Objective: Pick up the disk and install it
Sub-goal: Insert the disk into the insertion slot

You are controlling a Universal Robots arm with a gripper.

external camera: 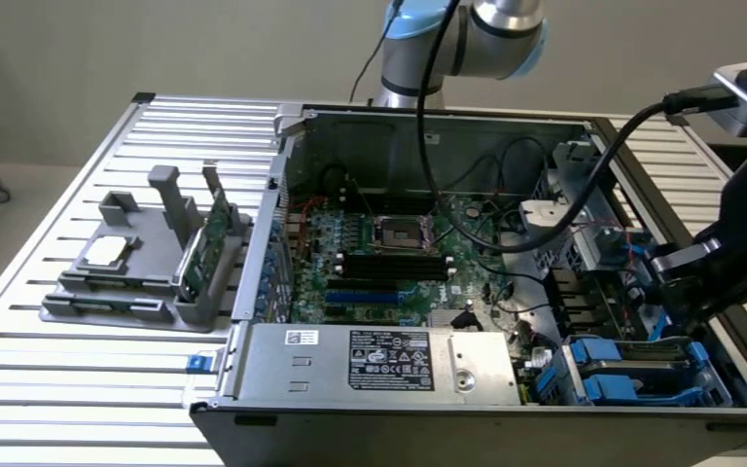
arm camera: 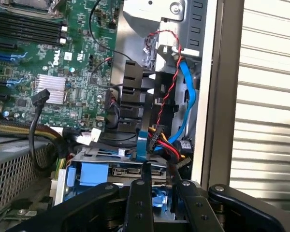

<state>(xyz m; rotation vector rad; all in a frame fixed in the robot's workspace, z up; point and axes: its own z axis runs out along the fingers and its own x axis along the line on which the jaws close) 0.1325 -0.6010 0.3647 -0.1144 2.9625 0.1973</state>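
**While the gripper hangs over the drive bay, the disk lies low in the corner of the case**

As I stand beside the slatted metal table (external camera: 75, 389), the open computer case (external camera: 412, 136) lies on it with the motherboard (external camera: 387, 282) facing up. On the exterior view's left, a grey holder (external camera: 127, 302) carries a small square chip (external camera: 108, 250) and a green circuit card (external camera: 205, 248) standing on its edge. The power supply (external camera: 373, 360) sits at the near wall of the case, and its printed label is visible.

The disk (external camera: 640, 362) is in the drive bay, in the corner of the case on the exterior view's right, beside the power supply. In the wrist view its silver connector end (arm camera: 135, 171) faces the cables, and its blue frame (arm camera: 94, 174) shows at one side.

Just past this end the space is crowded. A blue flat cable (arm camera: 188, 92) comes down along the case wall, and a twisted red and black wire (arm camera: 170, 72) runs beside it. A bundle of red, yellow and black wires (arm camera: 162, 140) ends close to the connectors. A black bracket (arm camera: 130, 92) stands between these cables and the motherboard.

The arm (external camera: 478, 29) rises behind the far wall of the case, and a thick black cable (external camera: 422, 117) hangs from it across the opening. Its wrist is on the exterior view's right, above the side wall, and the gripper (external camera: 680, 313) points down towards the bay. The two black fingers (arm camera: 137, 198) stand partly apart with a piece of blue plastic between them. I cannot tell whether they press on it or only stand around it.
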